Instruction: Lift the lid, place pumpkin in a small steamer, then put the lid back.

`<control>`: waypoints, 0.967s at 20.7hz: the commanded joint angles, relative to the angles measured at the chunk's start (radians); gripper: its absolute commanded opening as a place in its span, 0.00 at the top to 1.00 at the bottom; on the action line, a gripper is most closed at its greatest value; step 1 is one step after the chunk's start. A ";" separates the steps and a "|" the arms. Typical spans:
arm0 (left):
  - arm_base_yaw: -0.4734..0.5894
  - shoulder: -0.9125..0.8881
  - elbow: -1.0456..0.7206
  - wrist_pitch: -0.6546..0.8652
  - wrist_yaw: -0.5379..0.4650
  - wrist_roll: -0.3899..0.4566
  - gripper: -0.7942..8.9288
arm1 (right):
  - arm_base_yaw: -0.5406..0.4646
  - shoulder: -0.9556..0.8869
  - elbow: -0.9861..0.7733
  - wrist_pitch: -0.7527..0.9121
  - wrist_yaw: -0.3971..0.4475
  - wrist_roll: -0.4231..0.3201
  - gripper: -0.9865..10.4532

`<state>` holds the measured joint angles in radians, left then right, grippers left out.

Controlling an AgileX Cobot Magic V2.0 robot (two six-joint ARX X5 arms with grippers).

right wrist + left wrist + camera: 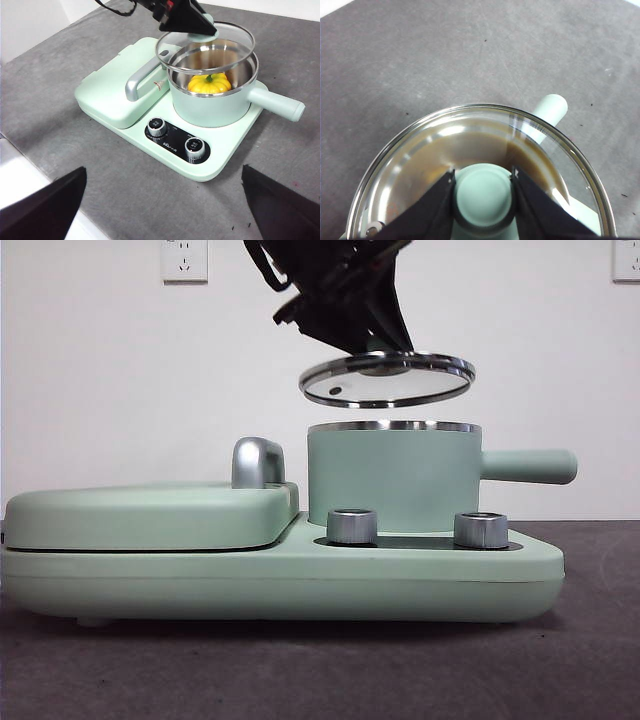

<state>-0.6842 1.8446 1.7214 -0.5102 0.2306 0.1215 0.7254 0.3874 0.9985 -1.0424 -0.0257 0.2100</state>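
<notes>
1. Left gripper (483, 186) clamped on the mint knob of the lid (387, 379), held clear above the small steamer (392, 478).
2. Directly below that claw, inside the steamer: the pumpkin (209, 83).
3. Right gripper (165, 210) spread wide, holding nothing, well back from the appliance base (227, 150).

A: Non-task items?
B: One wide mint-green appliance base (150, 142) on a grey surface (60, 75). Closed flat griddle cover (107, 90) with silver handle (137, 80).
A: Controls?
B: Two silver knobs (157, 126), (194, 146). Two wall sockets (184, 259), (626, 259) behind.
</notes>
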 commanded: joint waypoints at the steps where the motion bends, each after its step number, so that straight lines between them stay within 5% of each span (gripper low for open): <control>1: -0.011 0.036 0.037 0.039 0.002 0.031 0.90 | 0.007 0.002 0.007 0.010 0.001 0.019 0.48; 20: -0.012 0.102 0.037 0.034 0.002 0.119 0.90 | 0.007 0.002 0.007 0.011 0.034 0.073 0.48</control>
<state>-0.6857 1.9209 1.7218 -0.4820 0.2314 0.2287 0.7254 0.3874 0.9985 -1.0424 0.0040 0.2703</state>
